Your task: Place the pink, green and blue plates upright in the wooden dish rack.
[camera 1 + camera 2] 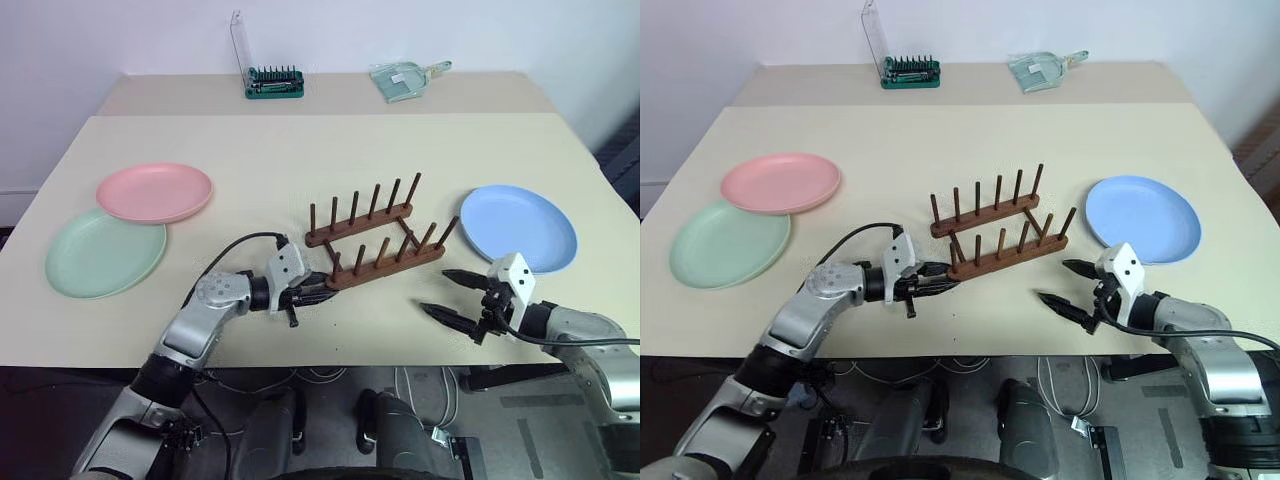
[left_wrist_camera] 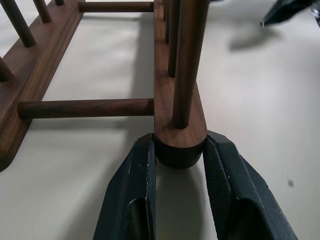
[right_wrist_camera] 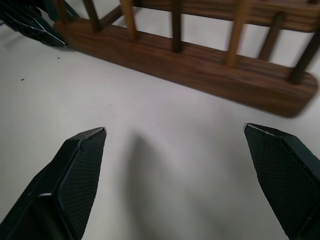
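Far out to the left of the left gripper (image 1: 310, 293): green plate (image 1: 104, 254) flat on the table (image 1: 300, 150), with pink plate (image 1: 154, 192) just behind it, its rim overlapping the green one; both untouched and well apart from any finger. Left gripper itself narrowed around the near-left end of the wooden dish rack's (image 1: 372, 237) front rail, one black finger (image 2: 131, 195) pressed to each side of the rounded rail end in the left wrist view, pointing across toward the right; probably clamped there to steady or reposition the rack before any plate goes in. Directly ahead of that grip: two rows of upright pegs, tied by cross bars, every slot empty. Just right of the rack's front rail and apart from it: right gripper (image 1: 453, 296), spread wide, holding nothing, tips aimed at the rail's long side, seemingly poised either to take the other end or to turn to a plate. Beyond and to the right of that gripper: blue plate (image 1: 518, 226), flat, near the rack's right end. Judged stage: rack being set up, all three plates yet to be stood upright.
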